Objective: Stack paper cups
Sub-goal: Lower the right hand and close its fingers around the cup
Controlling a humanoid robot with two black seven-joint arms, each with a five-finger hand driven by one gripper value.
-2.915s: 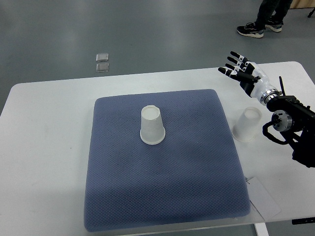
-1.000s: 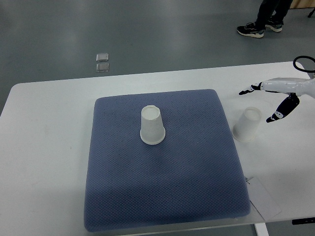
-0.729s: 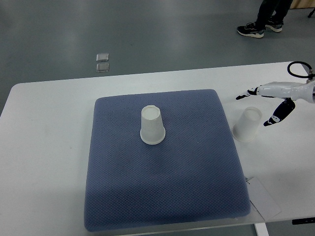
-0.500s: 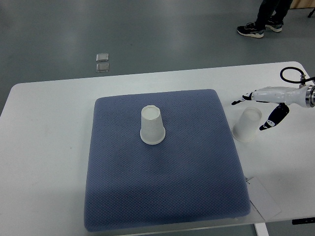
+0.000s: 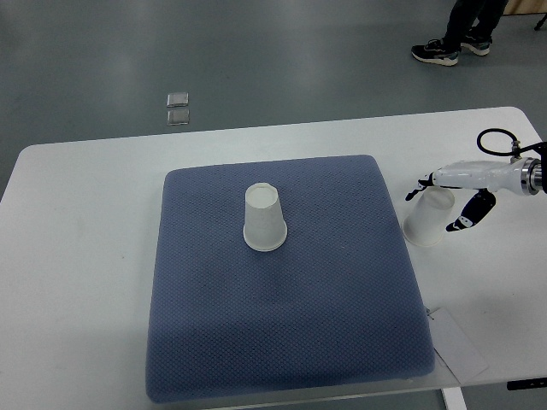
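One white paper cup (image 5: 263,219) stands upside down near the middle of the blue mat (image 5: 282,325). A second white paper cup (image 5: 427,219) stands upside down on the white table, just off the mat's right edge. My right hand (image 5: 438,202) reaches in from the right and sits around the top of that second cup, fingers (image 5: 422,184) on its far side and thumb (image 5: 466,219) on its near right side. The fingers are spread on either side of the cup, and I cannot see them pressing on it. The left arm does not show.
The white table (image 5: 85,222) carries the mat. A white paper sheet (image 5: 457,342) lies at the front right corner. A person's dark shoes (image 5: 440,51) stand on the floor at the far right. Two small clear squares (image 5: 178,108) lie on the floor behind the table.
My right hand turned over from palm-up beyond the cup, then slid left and down until its fingers and thumb came around the right cup. Both cups stayed put.
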